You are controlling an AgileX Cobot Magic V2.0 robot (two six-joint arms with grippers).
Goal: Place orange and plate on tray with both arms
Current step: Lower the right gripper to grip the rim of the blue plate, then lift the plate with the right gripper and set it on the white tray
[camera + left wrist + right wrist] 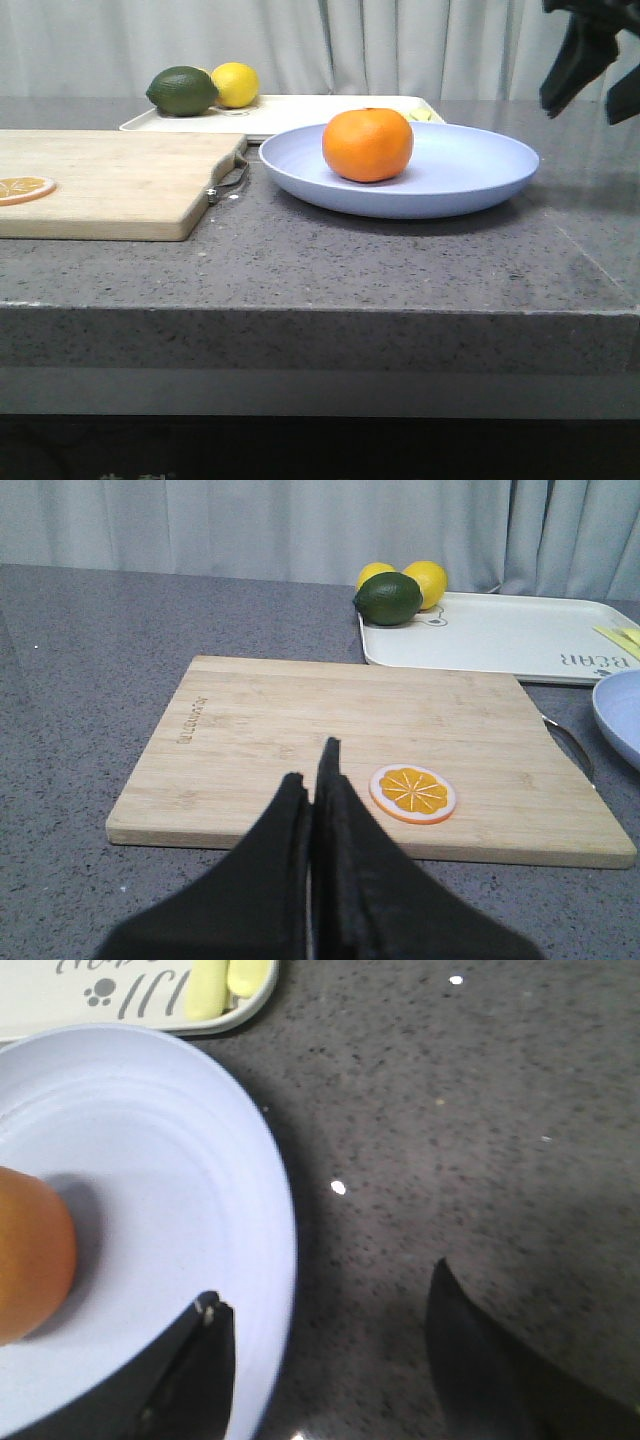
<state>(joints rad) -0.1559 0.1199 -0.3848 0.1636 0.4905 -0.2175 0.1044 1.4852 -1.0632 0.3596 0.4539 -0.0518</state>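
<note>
The orange (367, 144) rests on the pale lavender-blue plate (470, 175), which lies on the grey counter in front of the cream tray (300, 110). My right gripper (592, 68) hangs open in the air above the plate's right rim. In the right wrist view the right gripper (325, 1305) straddles the plate (180, 1200) edge, one finger over the plate and one over the counter, with the orange (30, 1255) at the side. My left gripper (312, 765) is shut and empty over the near edge of the wooden cutting board (300, 720). It does not show in the front view.
A dark green lime (182, 90) and a lemon (235, 83) sit on the tray's left end, yellow pieces (230, 982) on its right end. The cutting board (110, 180), with a metal handle (232, 178), holds a thin orange slice (412, 793).
</note>
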